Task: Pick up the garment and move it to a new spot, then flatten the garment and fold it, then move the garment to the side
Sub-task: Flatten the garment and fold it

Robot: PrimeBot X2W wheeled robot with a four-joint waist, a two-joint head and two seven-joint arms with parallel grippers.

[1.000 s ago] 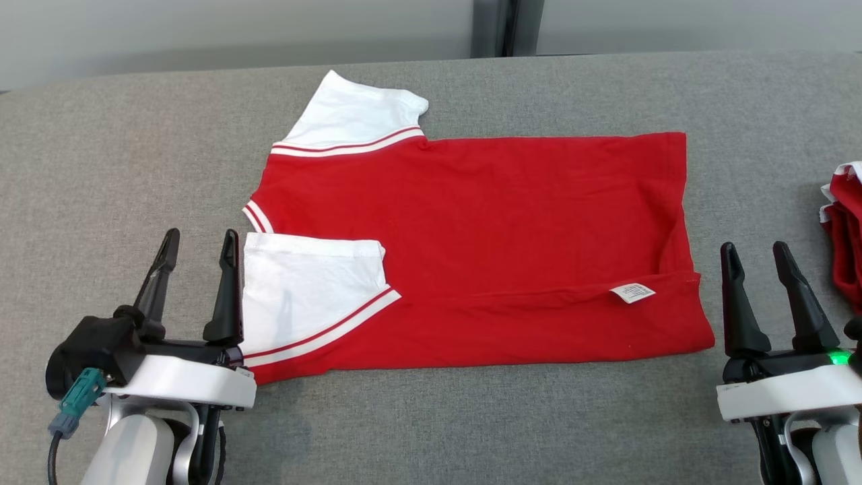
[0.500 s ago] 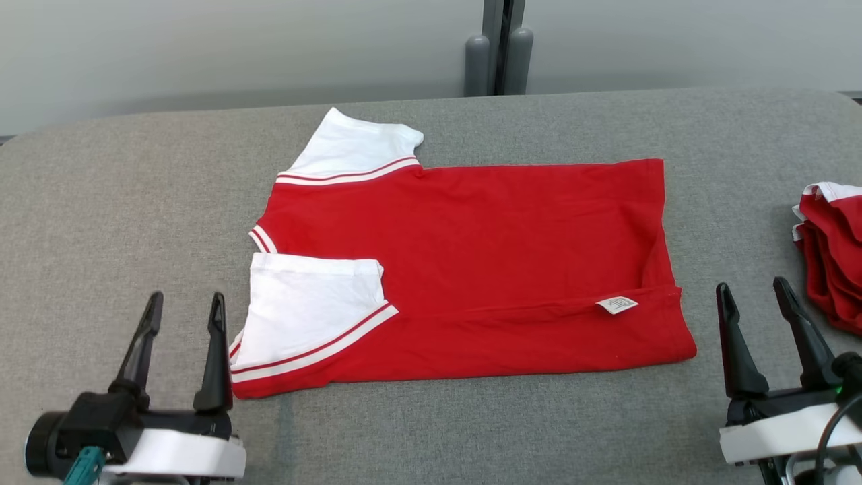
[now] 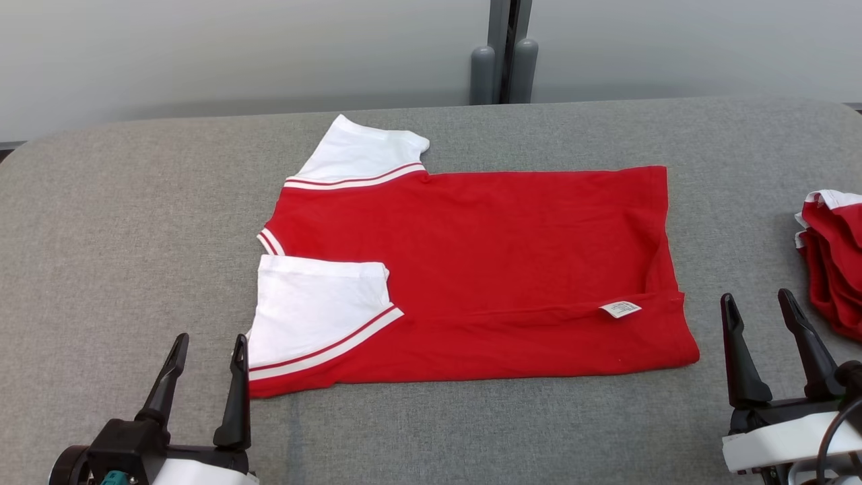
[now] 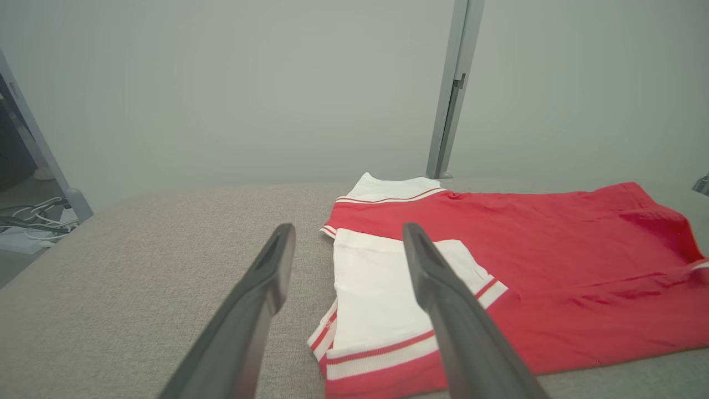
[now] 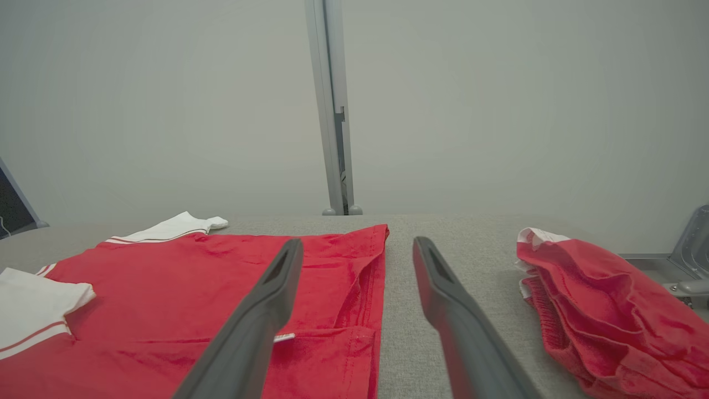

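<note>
The garment (image 3: 485,269), a red T-shirt with white striped sleeves, lies flat on the grey table (image 3: 121,256) with its near long edge folded over, one sleeve turned onto the body and a white care label (image 3: 620,309) showing. It appears as well in the left wrist view as the garment (image 4: 526,260) and in the right wrist view as the garment (image 5: 183,293). My left gripper (image 3: 209,347) stands open just off the shirt's near left corner, holding nothing. Beyond the hem's near corner, my right gripper (image 3: 757,303) is open and empty.
A pile of folded red garments (image 3: 832,263) sits at the table's right edge, close to the right gripper, and shows as the red pile (image 5: 604,310) in the right wrist view. A grey post (image 3: 505,54) and a pale wall stand behind the table's far edge.
Both grippers have drawn back toward me from the shirt's near corners, still open. The head camera has tilted up, so more of the wall and post shows. The shirt lies unchanged.
</note>
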